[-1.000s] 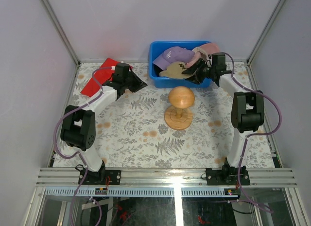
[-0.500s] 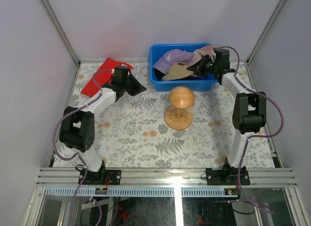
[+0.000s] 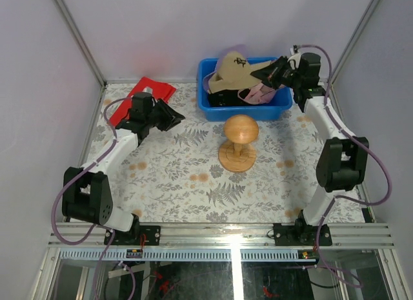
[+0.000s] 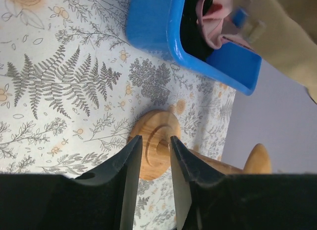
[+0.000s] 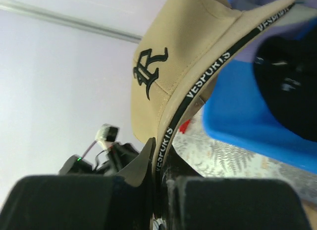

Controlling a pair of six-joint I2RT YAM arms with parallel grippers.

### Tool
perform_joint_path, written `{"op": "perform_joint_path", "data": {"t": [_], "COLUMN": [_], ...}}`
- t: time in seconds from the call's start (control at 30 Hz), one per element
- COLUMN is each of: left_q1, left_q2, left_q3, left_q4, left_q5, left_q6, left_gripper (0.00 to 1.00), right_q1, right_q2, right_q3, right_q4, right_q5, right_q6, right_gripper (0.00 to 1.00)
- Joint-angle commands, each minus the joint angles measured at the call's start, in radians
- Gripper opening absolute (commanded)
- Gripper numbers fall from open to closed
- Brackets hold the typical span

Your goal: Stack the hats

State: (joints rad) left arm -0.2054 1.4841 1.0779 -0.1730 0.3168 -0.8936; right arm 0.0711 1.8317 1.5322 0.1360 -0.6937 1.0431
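Now holds tan cap (image 3: 231, 73) newly lifted above blue bin (image 3: 248, 110), rim pinched in right gripper (image 3: 266, 72), keeps left gripper (image 3: 175, 117) slightly parted and empty, likely frees first hat for stacking on wooden stand (image 3: 240, 130).

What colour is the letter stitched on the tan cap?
Black embroidery on the tan cap; the right wrist view shows it best.

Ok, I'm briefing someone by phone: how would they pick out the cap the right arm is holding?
Look to the blue bin at the far edge of the table. Raised above it, pinched by the right gripper, is the tan cap; unlike the pink cap below, it bears a black embroidered emblem.
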Motion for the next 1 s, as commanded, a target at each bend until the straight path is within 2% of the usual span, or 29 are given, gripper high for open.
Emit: {"op": "perform_joint_path", "data": {"t": [0.0, 0.07, 0.1, 0.17, 0.33, 0.57, 0.67, 0.97], "left_q1": [0.039, 0.062, 0.071, 0.088, 0.105, 0.110, 0.108, 0.067], "left_q2": [-0.069, -0.093, -0.104, -0.132, -0.187, -0.182, -0.175, -0.177], "left_q3": [-0.040, -0.042, -0.047, -0.062, -0.113, -0.152, -0.163, -0.216], "left_q4": [0.019, 0.006, 0.002, 0.009, 0.036, 0.069, 0.093, 0.143], "left_q5": [0.072, 0.105, 0.117, 0.139, 0.156, 0.188, 0.205, 0.245], "left_q6": [-0.010, -0.013, -0.020, -0.034, -0.072, -0.085, -0.096, -0.130], "left_gripper": [0.33, 0.44, 0.46, 0.47, 0.54, 0.55, 0.55, 0.55], "right_q1": [0.006, 0.006, 0.006, 0.007, 0.007, 0.006, 0.006, -0.008], "right_q2": [-0.142, -0.176, -0.202, -0.249, -0.407, -0.629, -0.677, -0.780], "right_q3": [0.015, 0.007, -0.002, -0.033, -0.222, -0.481, -0.540, -0.708], "right_q4": [0.109, 0.053, 0.018, -0.046, -0.081, -0.136, -0.221, -0.318], "right_q5": [-0.120, -0.142, -0.149, -0.163, -0.188, -0.203, -0.189, -0.149], "right_q6": [0.077, 0.064, 0.049, 0.020, 0.006, -0.015, -0.073, -0.156], "right_gripper": [0.00, 0.00, 0.00, 0.00, 0.00, 0.00, 0.00, 0.00]}}
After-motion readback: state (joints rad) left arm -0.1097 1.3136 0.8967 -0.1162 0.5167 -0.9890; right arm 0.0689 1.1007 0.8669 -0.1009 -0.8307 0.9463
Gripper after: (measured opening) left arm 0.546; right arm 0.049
